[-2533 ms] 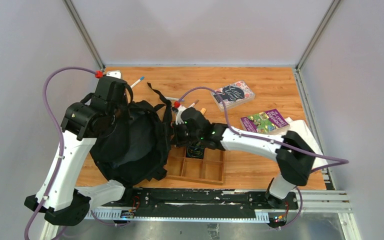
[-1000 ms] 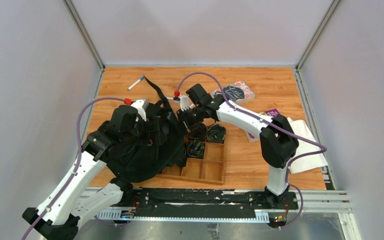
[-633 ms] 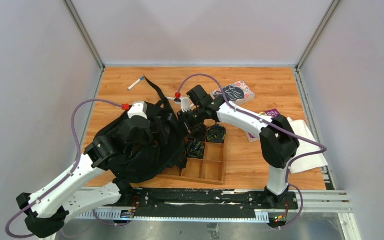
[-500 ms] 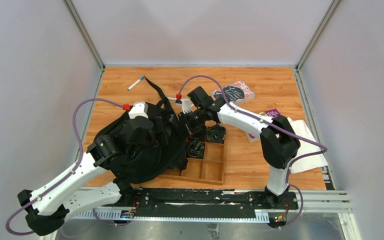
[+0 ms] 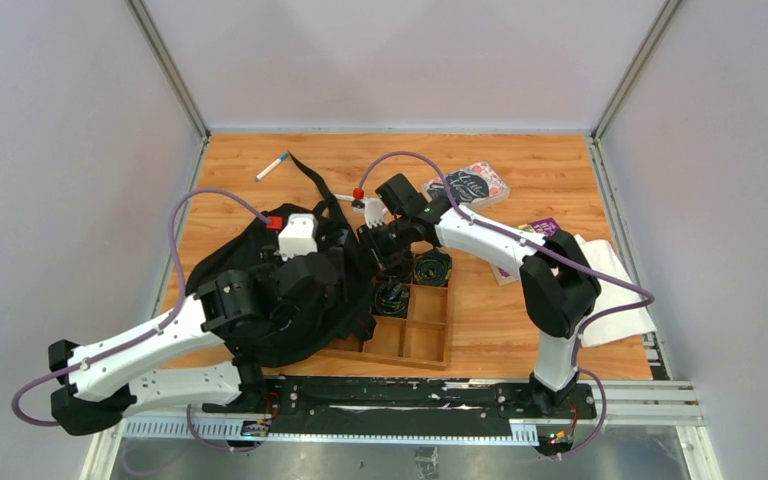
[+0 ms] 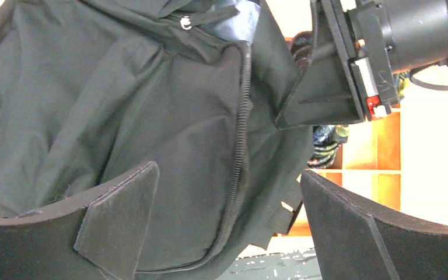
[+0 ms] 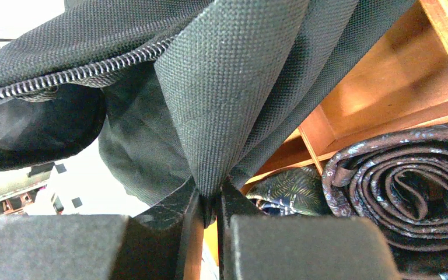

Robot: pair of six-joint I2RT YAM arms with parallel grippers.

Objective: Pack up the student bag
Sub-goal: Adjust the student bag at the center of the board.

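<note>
Evidently little is packed: the student bag (image 6: 122, 105) lies slumped at the near left, overlapping the wooden tray (image 5: 425, 330), with a marker (image 5: 272, 166), a patterned case (image 5: 470, 185) and a book (image 5: 542, 230) left outside. A fold of its fabric is pinched between the near-closed fingers (image 7: 303, 245) of the right gripper (image 7: 210, 198), while the left gripper (image 6: 227, 224) is spread wide above it, empty.

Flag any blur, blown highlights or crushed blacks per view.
Top external: evenly lit and sharp, but the student bag reads as a near-featureless black mass. Left wrist: background around the wooden tray is blown out. Right wrist: bag weave is crisp, the right end effector's fingers are soft, top-left corner blown white.
</note>
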